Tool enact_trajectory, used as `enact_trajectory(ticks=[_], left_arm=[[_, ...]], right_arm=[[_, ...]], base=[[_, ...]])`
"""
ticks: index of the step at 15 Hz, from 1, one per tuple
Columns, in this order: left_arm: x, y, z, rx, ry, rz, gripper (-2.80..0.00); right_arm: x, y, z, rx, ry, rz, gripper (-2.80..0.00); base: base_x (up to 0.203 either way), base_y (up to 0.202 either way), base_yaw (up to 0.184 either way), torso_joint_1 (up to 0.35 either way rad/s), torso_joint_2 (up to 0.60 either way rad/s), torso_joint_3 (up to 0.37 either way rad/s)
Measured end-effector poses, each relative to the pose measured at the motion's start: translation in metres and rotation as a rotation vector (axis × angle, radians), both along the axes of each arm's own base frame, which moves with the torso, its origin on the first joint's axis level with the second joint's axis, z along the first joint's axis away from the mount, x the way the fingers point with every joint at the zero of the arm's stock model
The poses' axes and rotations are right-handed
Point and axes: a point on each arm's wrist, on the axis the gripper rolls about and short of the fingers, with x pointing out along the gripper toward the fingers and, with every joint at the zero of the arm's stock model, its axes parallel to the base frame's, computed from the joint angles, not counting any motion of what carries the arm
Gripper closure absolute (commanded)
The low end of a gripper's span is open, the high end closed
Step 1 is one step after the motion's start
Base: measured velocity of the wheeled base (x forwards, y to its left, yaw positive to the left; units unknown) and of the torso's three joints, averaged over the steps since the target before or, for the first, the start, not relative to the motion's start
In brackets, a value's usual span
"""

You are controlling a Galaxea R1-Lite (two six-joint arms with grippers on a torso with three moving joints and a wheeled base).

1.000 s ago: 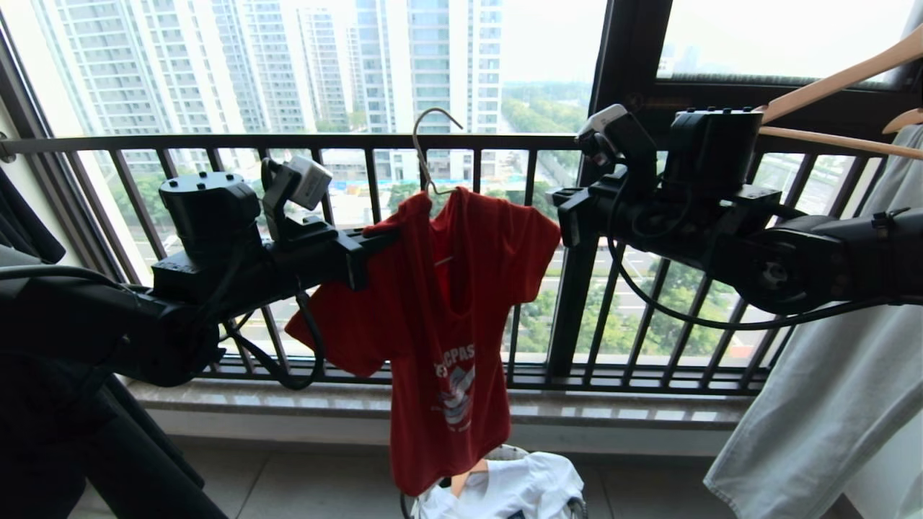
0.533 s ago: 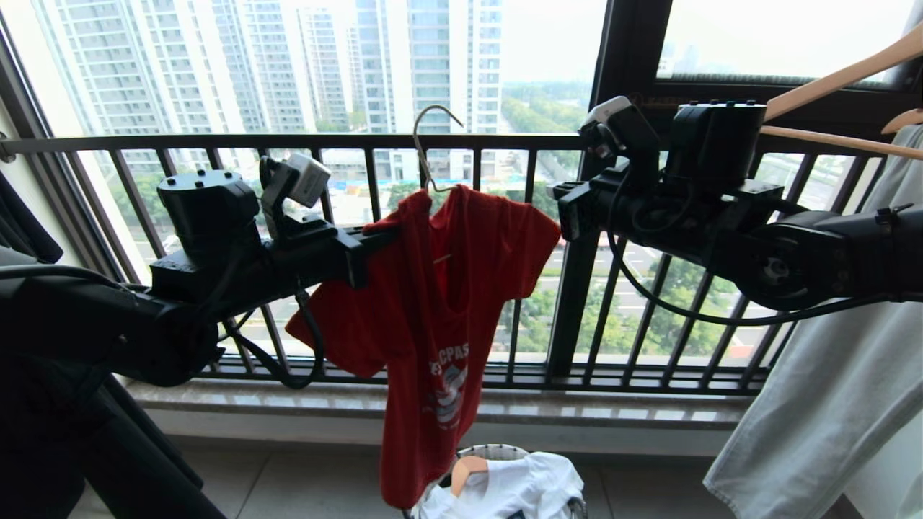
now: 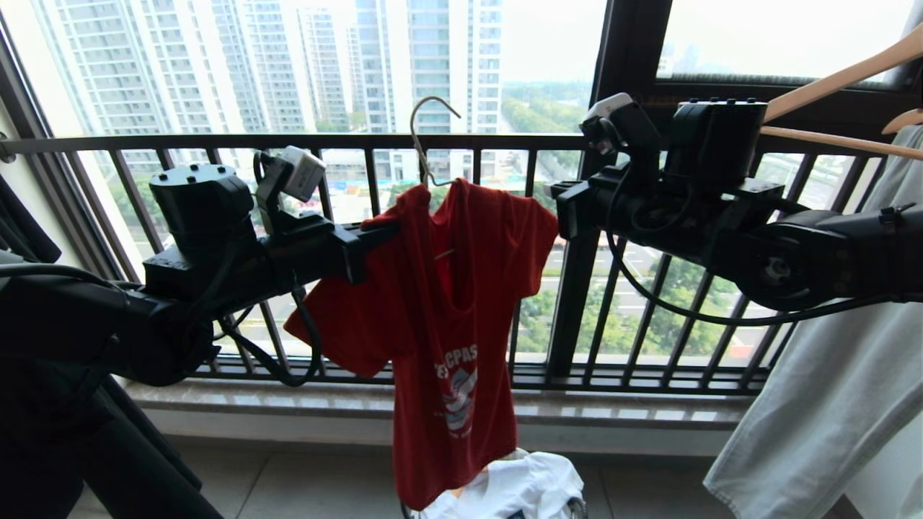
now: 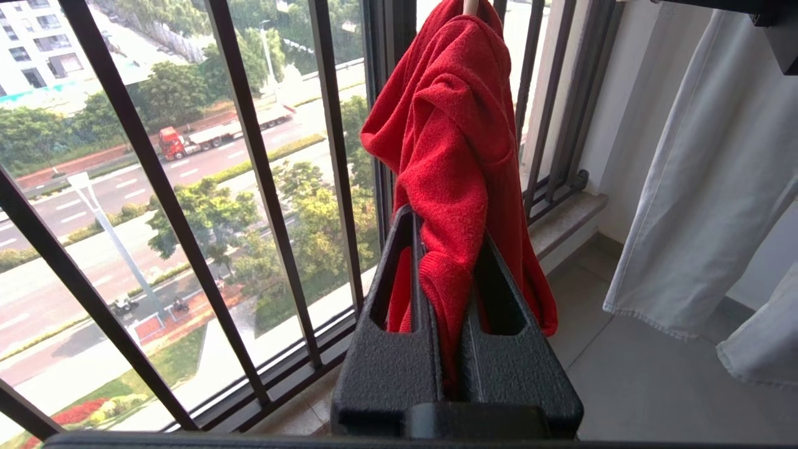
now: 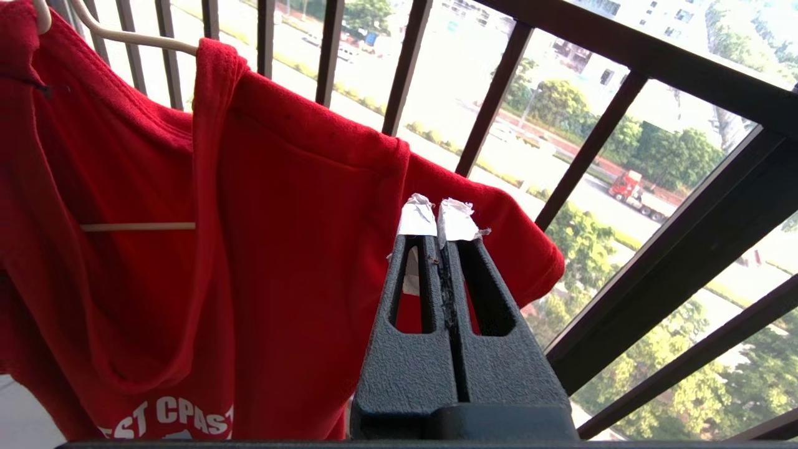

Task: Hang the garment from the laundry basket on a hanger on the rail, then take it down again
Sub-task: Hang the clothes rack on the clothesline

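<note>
The garment (image 3: pixel 447 303), a red T-shirt with white lettering, hangs on the cream wire hanger (image 3: pixel 425 137) in front of the window. The hanger's hook stands free in the air. My left gripper (image 3: pixel 382 234) is shut on the garment's shoulder (image 4: pixel 455 125), with red cloth bunched between its fingers (image 4: pixel 446 224). My right gripper (image 3: pixel 559 209) is shut and empty, and its taped tips (image 5: pixel 437 215) sit just before the other sleeve (image 5: pixel 280 249). The hanger's wire (image 5: pixel 128 37) shows at the neck opening. The laundry basket (image 3: pixel 575 509) peeks in below. The rail is out of view.
A black barred window railing (image 3: pixel 288 140) runs behind the shirt, with a thick window post (image 3: pixel 577 303) beside it. Light-wood hangers (image 3: pixel 836 79) carry a pale garment (image 3: pixel 829 404) at the right. White cloth (image 3: pixel 519 486) lies in the basket. Dark fabric (image 3: pixel 29 231) hangs at the left.
The shirt on its hanger has edged slightly upward with the left arm, and its hem has swayed sideways and back. The right gripper stays shut beside the sleeve.
</note>
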Motion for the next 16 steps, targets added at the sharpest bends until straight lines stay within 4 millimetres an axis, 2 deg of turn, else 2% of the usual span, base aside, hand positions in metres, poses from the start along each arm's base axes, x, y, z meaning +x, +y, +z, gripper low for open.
enact_trajectory(ticks=[16], left_arm=[[-0.0018,-0.0003,0.0004,-0.001,0.001,-0.002,0.0]], right_arm=[[-0.0007,0.0004,0.002,0.013,-0.001,0.004,0.0]], base=[[0.0,0.0,0.0,0.0,0.0,0.0]])
